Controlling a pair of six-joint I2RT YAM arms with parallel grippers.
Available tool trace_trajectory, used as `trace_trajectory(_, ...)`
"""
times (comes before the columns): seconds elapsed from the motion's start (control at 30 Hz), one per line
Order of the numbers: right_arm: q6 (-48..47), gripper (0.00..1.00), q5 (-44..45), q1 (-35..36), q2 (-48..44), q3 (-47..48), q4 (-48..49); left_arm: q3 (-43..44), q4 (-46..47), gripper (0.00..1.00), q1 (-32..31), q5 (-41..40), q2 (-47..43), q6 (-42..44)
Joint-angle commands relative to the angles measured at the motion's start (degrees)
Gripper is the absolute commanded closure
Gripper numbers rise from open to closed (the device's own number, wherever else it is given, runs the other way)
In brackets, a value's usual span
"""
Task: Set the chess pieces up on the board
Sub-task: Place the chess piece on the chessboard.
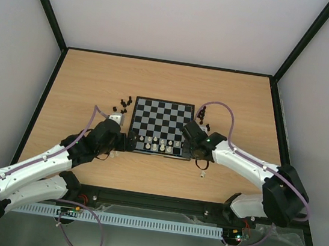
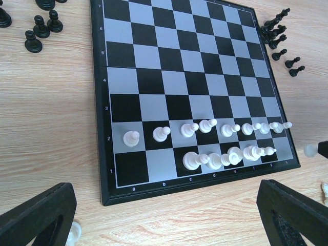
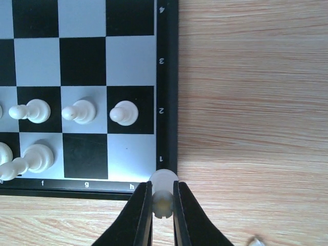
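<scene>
The board [image 1: 164, 106] lies mid-table, with pale pieces [image 2: 205, 125] along its two near rows. My right gripper [image 3: 163, 205] is shut on a pale rook [image 3: 164, 192] and holds it over the board's near right corner [image 3: 166, 169], by square h1. My left gripper [image 2: 169, 225] is open and empty, just off the board's near left corner [image 2: 105, 197]; its fingers [image 2: 36, 215] straddle bare wood. Black pieces [image 2: 41, 31] stand loose off the board's far left, and others [image 2: 279, 36] off its far right.
A loose pale piece [image 2: 74, 233] lies on the wood by my left finger, and another [image 1: 203, 175] lies right of the board's near edge. Black-framed walls enclose the table on three sides.
</scene>
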Motion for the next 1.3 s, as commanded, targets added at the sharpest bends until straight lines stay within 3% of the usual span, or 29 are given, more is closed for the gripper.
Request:
trace_trajectory(0.0,-1.1,0.92,-0.5,1.3,3.3,2.4,-2.3,1.0,-0.3,0.00,0.4,-0.7,0.0,-0.5)
trace_trajectory(0.97,-3.1,0.92,-2.5,1.7,10.9,5.6,1.2,1.3,-0.8,0.00,1.3,-0.8,0.0,-0.1)
trace_trajectory(1.27,-3.2,0.78,-2.5,1.9,10.0,5.6,0.6,1.5,-1.0,0.01,1.6,-0.7,0.1,-0.2)
